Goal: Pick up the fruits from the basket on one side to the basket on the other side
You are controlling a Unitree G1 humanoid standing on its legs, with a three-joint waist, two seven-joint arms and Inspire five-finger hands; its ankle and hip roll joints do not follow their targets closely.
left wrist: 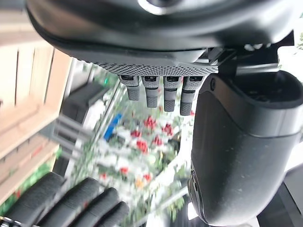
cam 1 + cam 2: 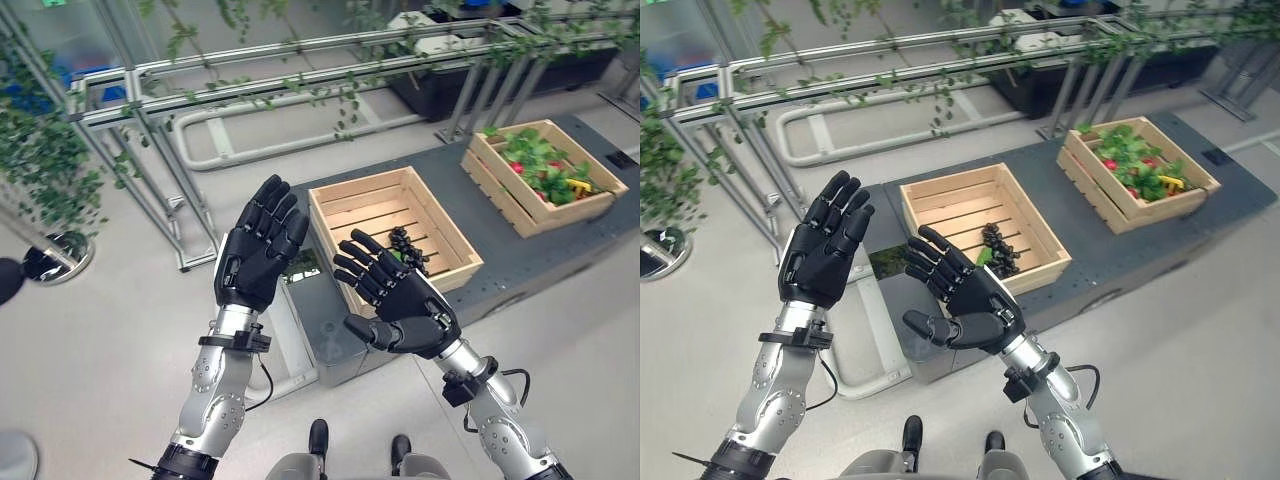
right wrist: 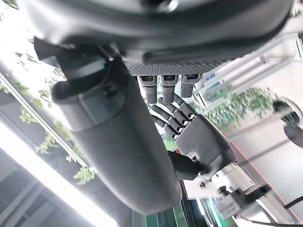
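**Hands raised open, no fruit taken yet**

Hands hover short of the crates. Going left to right: the left hand is upright with fingers straight and holding nothing; the right hand is palm-inward, fingers spread and empty, over the near corner of the near crate. That crate holds a dark bunch, probably grapes. The far crate, well to the right, carries leafy greens with red and yellow fruits. A good approach would likely lower one hand straight over the chosen fruit, clearing the crate wall before closing. Both crates sit on a dark grey worktop; a metal rail frame with trailing vines stands behind on a pale floor.
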